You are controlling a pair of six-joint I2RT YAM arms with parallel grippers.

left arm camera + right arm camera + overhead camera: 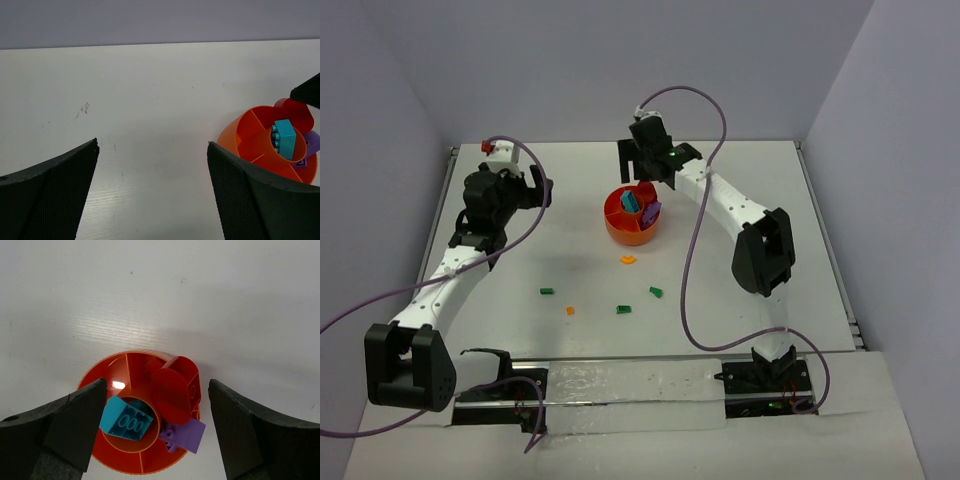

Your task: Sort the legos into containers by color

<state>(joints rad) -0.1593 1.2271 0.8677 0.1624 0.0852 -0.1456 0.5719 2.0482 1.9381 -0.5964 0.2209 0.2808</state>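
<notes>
Right gripper [157, 385], fingers spread, hangs directly over the orange bowl [112, 371] holding teal [126, 420], purple [185, 434] and red [172, 390] bricks. Left gripper [152, 144], also spread, has the bowl off to its right.

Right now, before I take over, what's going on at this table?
The right arm's tool hangs open and empty directly over the round orange divided plastic bowl. The bowl holds a teal brick in its central hub, a red rounded piece in a wedge, and a purple block poking over the rim. The left arm's tool is open and empty too, off to the bowl's left. Three small green bricks and two small orange pieces lie loose on the white table.
</notes>
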